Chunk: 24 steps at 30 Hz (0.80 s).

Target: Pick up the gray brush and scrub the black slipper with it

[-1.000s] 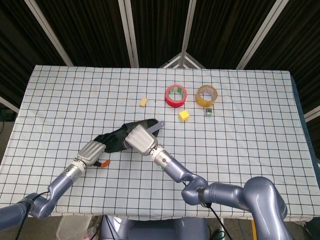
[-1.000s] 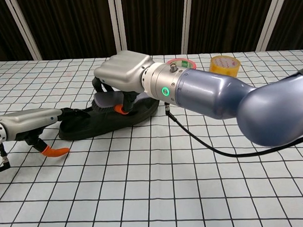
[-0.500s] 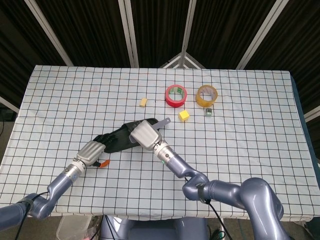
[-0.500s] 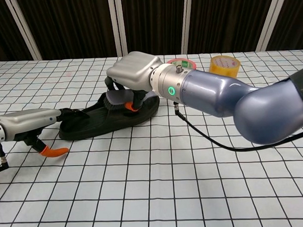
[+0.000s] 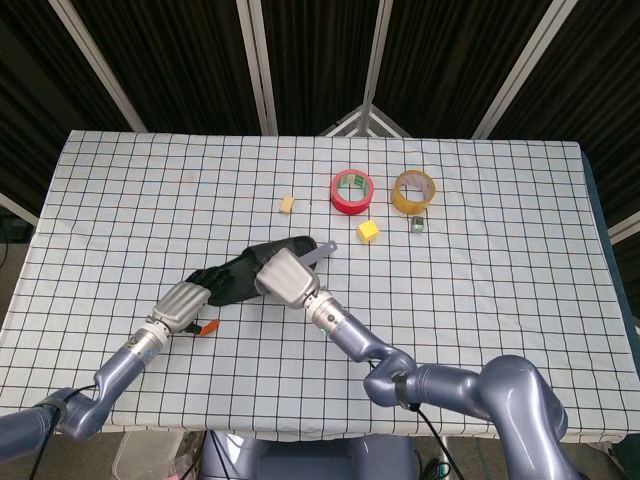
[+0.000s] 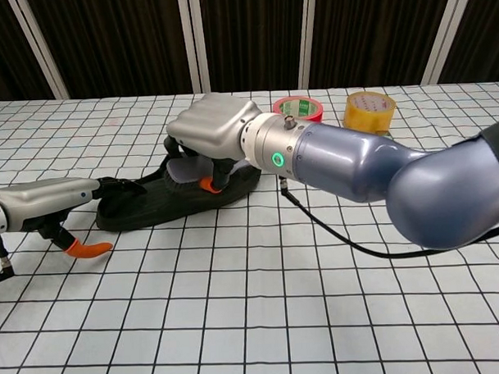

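The scene is lit evenly and brightly from overhead. The white grid-patterned cloth-covered bench [image 5: 500,250] is rendered without glare, while the background behind it is left dark. Soft, short shadows are cast beneath the glossy grey-blue metal right arm [image 6: 372,183]. Broad highlights are seen along that arm in the chest view. Both views are sharp; grid lines are bowed slightly near the chest view's edges.
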### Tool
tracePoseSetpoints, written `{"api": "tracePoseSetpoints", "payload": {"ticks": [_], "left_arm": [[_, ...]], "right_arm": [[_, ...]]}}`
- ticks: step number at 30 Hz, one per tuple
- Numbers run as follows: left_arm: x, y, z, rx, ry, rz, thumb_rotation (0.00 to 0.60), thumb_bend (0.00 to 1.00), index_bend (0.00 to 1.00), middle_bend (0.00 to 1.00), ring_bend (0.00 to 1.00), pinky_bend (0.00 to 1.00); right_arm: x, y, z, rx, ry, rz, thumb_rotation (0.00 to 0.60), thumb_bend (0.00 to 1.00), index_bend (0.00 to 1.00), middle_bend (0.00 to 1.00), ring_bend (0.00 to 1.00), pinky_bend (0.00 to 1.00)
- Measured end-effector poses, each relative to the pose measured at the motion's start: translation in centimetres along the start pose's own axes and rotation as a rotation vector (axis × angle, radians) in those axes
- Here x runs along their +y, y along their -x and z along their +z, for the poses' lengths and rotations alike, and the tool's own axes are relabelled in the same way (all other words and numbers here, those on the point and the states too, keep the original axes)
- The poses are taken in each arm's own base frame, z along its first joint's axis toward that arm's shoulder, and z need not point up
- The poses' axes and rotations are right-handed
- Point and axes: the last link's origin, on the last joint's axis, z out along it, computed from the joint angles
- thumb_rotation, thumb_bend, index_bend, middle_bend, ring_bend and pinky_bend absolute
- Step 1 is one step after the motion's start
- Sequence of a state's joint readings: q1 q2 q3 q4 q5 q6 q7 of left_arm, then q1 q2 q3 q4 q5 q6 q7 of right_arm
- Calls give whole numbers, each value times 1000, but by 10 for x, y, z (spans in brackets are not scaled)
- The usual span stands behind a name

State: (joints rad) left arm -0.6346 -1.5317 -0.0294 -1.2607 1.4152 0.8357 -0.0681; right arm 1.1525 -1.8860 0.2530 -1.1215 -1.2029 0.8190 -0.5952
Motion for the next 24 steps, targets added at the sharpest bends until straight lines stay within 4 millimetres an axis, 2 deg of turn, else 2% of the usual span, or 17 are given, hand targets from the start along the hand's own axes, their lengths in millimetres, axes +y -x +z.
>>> {"api": "tracePoseSetpoints", "payload": {"ticks": [4, 8, 24], "left_arm": [[0, 0, 0, 1, 1, 4, 538, 523, 0, 9, 0, 68], [0, -1, -2, 5, 3, 7, 538, 523, 0, 9, 0, 68], [-1, -2, -4, 5, -3, 9, 539, 523, 0, 9, 0, 68]], "right_arm": [[-12, -4, -1, 11, -29, -5, 600, 646, 813, 642, 583, 655], [-13, -5, 0, 14, -26, -7, 600, 646, 813, 642, 583, 655], [21, 5, 7, -26, 80, -44, 600, 646, 813, 642, 583, 655]]}}
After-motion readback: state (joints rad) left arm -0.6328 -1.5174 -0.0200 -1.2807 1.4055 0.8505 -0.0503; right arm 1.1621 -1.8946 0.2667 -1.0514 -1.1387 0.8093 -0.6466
